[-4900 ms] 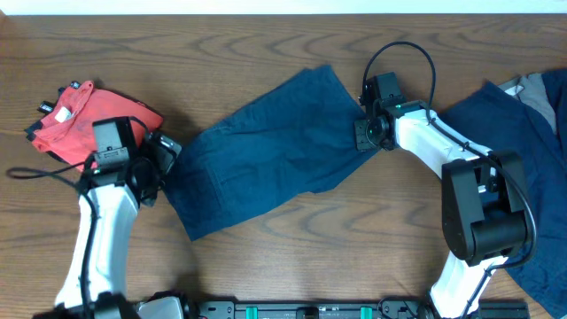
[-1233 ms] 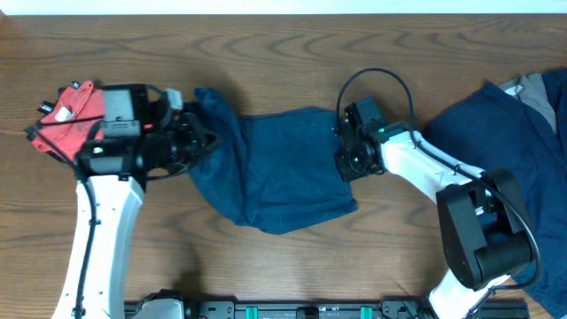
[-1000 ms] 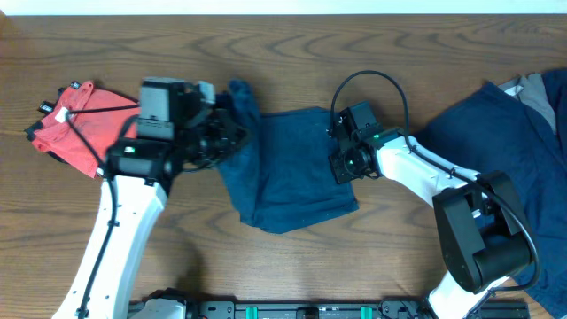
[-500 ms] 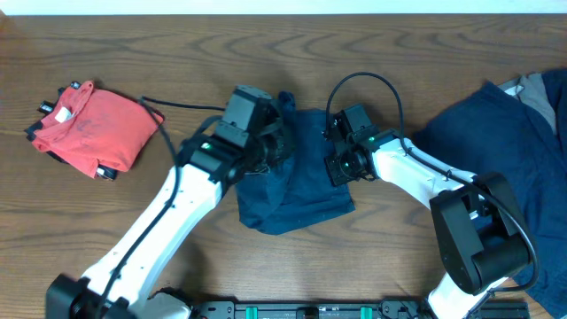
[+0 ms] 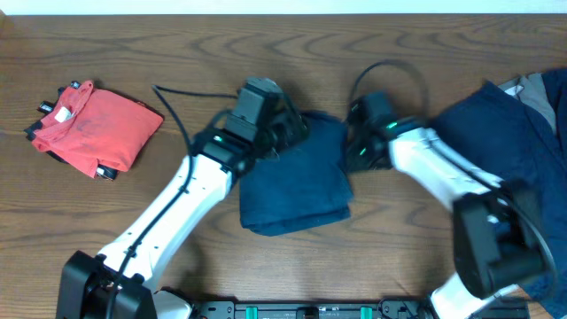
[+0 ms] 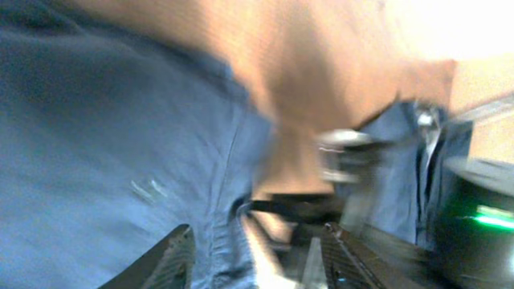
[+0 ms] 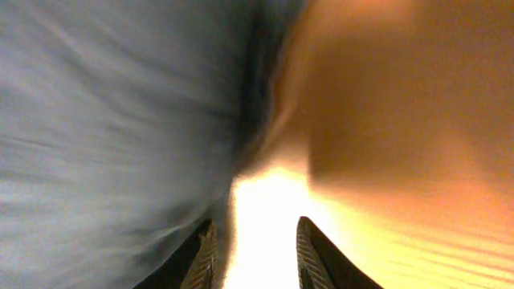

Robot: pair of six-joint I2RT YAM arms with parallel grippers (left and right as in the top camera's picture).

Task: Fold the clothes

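One fold looked done on the navy garment (image 5: 297, 190); with left gripper (image 6: 257, 234) and right gripper (image 7: 255, 226) both open, I judged a regrasp came next.

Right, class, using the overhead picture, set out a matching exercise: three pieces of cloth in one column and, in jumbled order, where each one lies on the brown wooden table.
Column one:
1. coral-red garment with black trim
2. folded dark navy-blue garment
3. heaped dark navy-blue cloth

Column two:
A. at the right edge, running out of view
B. in the middle of the wooden table
C. far left, lying on its own

Pairs: 1-C, 2-B, 3-A
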